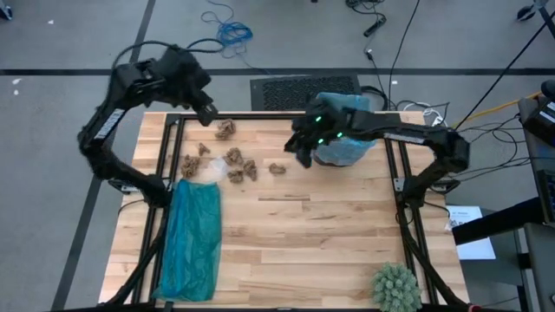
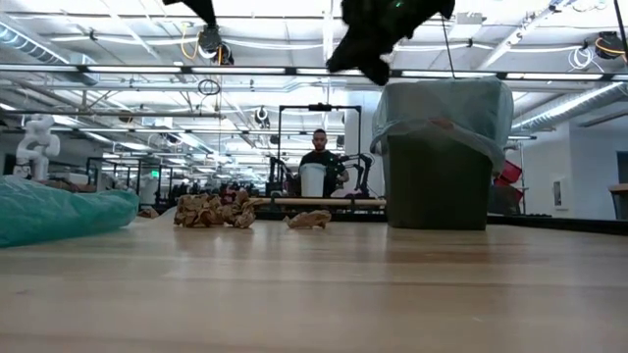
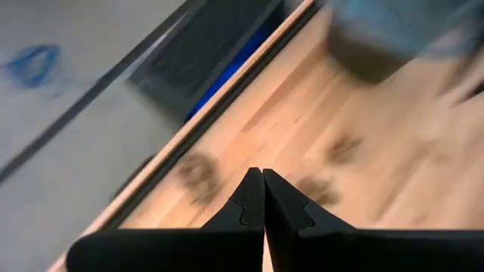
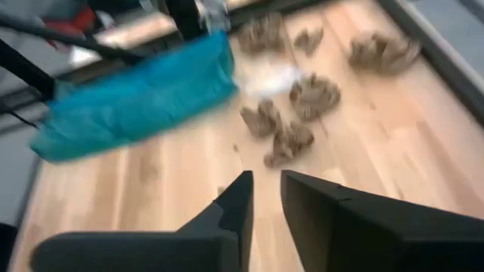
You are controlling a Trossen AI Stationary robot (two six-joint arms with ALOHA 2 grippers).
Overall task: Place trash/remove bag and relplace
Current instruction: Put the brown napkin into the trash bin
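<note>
Several crumpled brown scraps of trash [image 1: 234,158] and a white paper wad [image 1: 211,171] lie on the far left part of the wooden table [image 1: 329,243]. The pale blue bag [image 1: 342,130] lines the small dark bin [image 2: 437,186] at the far middle, its top draped over the bin's rim. My left gripper [image 1: 211,117] hangs shut and empty above the table's far left edge, over the scraps [image 3: 198,172]. My right gripper [image 1: 302,156] hovers just left of the bin, slightly open and empty, pointing toward the scraps [image 4: 291,140].
A darker teal plastic bag [image 1: 191,238] lies flat along the table's left side. A spiky green ball [image 1: 397,289] sits at the near right corner. A dark mat [image 1: 299,91] and cables lie on the floor behind the table. A person [image 2: 320,157] stands far back in the room.
</note>
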